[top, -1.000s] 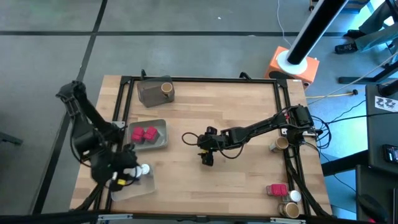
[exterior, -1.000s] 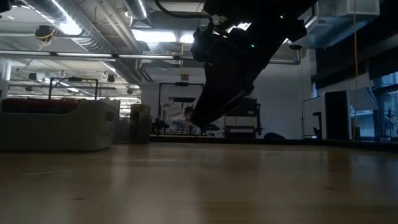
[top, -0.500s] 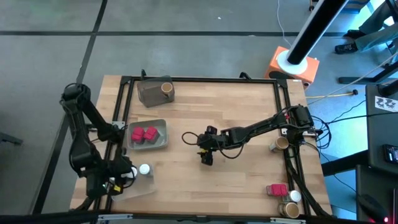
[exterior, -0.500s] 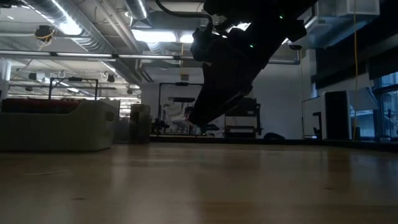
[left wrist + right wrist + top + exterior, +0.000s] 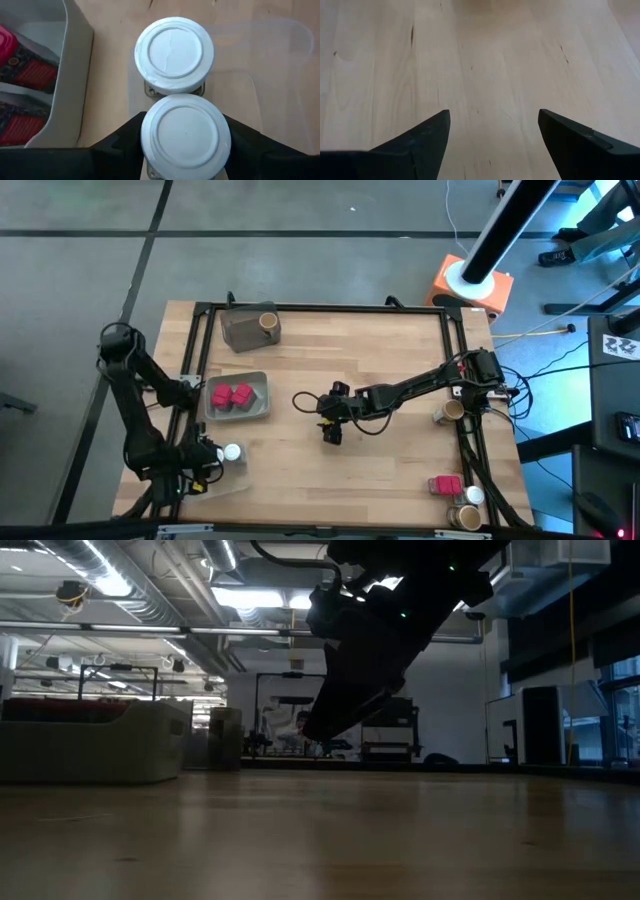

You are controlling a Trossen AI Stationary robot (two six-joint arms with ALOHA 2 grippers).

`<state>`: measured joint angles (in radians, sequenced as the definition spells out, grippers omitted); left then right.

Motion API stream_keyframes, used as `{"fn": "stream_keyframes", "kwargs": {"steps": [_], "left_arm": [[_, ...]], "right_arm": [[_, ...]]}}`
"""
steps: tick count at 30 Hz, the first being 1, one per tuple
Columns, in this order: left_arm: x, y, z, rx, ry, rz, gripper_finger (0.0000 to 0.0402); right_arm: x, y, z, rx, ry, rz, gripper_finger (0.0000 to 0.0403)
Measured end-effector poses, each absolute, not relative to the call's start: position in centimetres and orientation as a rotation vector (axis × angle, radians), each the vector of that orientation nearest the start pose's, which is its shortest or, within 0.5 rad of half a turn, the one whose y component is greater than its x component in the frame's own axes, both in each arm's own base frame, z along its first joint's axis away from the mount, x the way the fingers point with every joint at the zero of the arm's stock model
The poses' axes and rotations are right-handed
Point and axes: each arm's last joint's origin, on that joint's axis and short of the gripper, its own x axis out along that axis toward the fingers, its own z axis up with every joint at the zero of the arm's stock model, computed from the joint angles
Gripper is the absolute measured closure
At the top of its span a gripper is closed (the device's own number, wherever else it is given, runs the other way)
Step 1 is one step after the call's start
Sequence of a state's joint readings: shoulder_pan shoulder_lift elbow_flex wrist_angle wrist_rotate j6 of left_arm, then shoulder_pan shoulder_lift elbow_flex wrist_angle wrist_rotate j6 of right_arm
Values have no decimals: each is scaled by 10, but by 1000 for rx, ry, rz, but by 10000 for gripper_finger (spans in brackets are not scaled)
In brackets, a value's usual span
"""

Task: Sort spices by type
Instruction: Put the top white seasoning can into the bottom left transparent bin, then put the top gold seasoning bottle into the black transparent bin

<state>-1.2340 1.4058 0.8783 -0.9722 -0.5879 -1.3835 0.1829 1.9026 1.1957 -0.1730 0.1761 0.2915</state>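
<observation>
Since a second ago your left gripper [image 5: 185,150] has lowered toward the desk, its fingers pinching a white-capped jar [image 5: 185,134] with a flat round lid, touching a second white-capped jar [image 5: 174,54]. Your right gripper [image 5: 492,135] hovers spread mid-desk.

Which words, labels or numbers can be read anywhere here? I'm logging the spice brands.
None can be read.
Pink-red packets in the grey tray: patterned faces, print too blurred to read.
White-capped jars: caps blank; the nearer white-capped jar sits between the left claw's fingers.
Black-and-white marker sheet beyond the table's right edge: a pattern, not text.
Right claw: open over bare wood.
</observation>
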Motion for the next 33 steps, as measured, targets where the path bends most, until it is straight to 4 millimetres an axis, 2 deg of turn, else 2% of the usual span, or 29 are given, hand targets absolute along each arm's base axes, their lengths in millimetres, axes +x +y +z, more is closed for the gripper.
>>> {"fn": "stream_keyframes", "kwargs": {"steps": [7,13,21,25,28,33], "left_arm": [[88,-207,198,-67,1016,193,155],[87,-205,202,-88,1041,181,146],[85,-199,236,-156,1008,108,145],[84,-190,255,-150,899,67,148],[86,-183,267,-91,718,74,148],[91,-179,276,23,467,146,148]], "right_arm": [[387,66,165,116,857,-119,100],[387,66,165,116,857,-119,100],[387,66,165,113,858,-118,100],[387,66,165,112,858,-117,100],[387,67,166,113,852,-116,100],[388,67,167,95,857,-93,100]]}}
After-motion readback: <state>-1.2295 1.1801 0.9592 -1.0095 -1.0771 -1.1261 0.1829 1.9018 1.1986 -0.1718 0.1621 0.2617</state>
